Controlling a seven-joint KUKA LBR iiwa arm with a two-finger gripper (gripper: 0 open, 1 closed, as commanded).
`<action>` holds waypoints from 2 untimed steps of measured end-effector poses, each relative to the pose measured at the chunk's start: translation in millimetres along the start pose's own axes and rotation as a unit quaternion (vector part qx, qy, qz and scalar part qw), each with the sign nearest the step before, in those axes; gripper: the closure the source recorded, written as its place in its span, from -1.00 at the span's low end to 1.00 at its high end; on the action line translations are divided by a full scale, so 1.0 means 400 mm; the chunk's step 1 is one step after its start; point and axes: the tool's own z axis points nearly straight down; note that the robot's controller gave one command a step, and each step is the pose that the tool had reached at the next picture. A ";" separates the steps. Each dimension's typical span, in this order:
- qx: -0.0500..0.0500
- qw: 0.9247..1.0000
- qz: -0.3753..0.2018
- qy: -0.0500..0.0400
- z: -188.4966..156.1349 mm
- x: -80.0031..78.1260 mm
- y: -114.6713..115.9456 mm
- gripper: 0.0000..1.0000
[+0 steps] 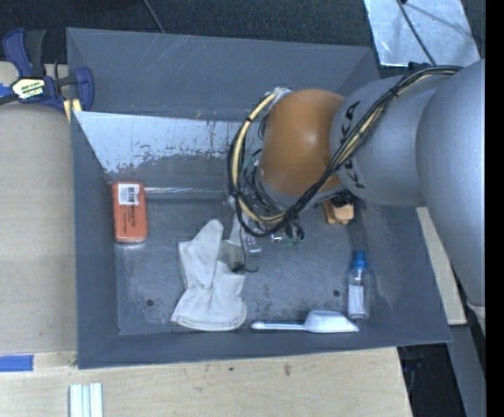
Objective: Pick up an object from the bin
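**Grey metal bin (191, 68): two-finger gripper (242, 255) low at the crumpled white cloth (207, 278)**

Hardest to make out first: the gripper itself, small and dark, down at the cloth's upper right edge. Tucked beneath the arm's glossy orange-brown domed cover (300, 142) and a loop of black and yellow cables (250, 159). Released or clenched: cannot tell. Touching the cloth or just above it: cannot tell either.

Right of the cloth and farther back, close under the broad grey arm (408, 137), a small orange thing with a dark patch (341, 209). Partly hidden by the arm, kind unclear. Arm cut off at the right side.

Left of the cloth and somewhat farther back, well apart from it, a flat orange rectangular packet (130, 220). White label (129, 195) at its far end, with a reddish mark and dark print too small to read.

Just beside the cloth's lower right corner, a white plastic spoon (308, 323) lying along the near wall, bowl end away from the cloth. Farther right of the cloth, next to that bowl, a small clear bottle with a blue cap (356, 289); upright or lying, hard to say, and any print on it not legible.

Behind the cloth, on the bin's far wall, a pale scratched band (165, 142) of bare metal.
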 end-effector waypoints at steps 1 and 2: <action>0.000 0.997 -0.081 -0.002 0.001 -0.001 -0.064 1.00; 0.000 0.997 -0.081 -0.002 0.001 -0.001 -0.064 1.00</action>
